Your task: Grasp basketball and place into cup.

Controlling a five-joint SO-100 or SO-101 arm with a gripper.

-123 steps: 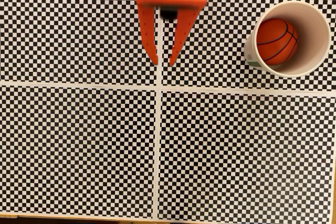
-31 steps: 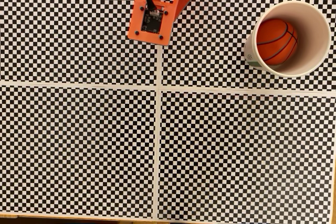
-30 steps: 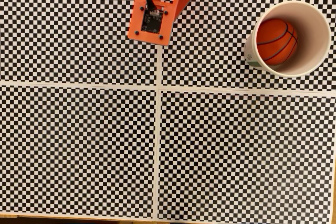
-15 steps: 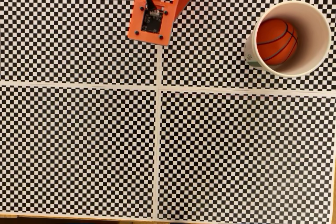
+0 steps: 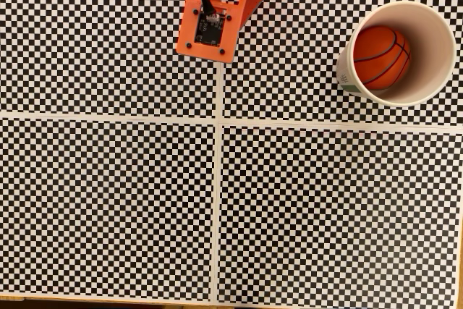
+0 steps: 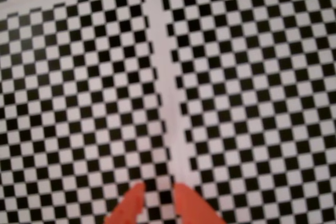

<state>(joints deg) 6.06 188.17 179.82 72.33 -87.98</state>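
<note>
1. The small orange-red toy basketball (image 5: pixel 381 56) with black seam lines lay inside the white paper cup (image 5: pixel 436 28) with a cream interior, in the upper right of the fixed view, resting toward the cup's left wall.
2. A small green mark showed on the cup's outer side at its left edge; it was too small to read as any brand or word.
3. No legible writing appeared on the black-and-white checkered table cover (image 5: pixel 108 200), which pale seam strips split into four panels.
4. At the upper centre of the fixed view sat the boxy orange arm housing (image 5: pixel 213 12), with a dark circuit board and a black cable on its face, well apart from the cup.
5. The wrist view gave what the fixed view hid: the orange two-finger gripper (image 6: pixel 156 190) at the bottom edge, its tips narrowly parted, perhaps nearly closed in the blur, holding nothing, over a pale seam strip (image 6: pixel 165 93).
</note>
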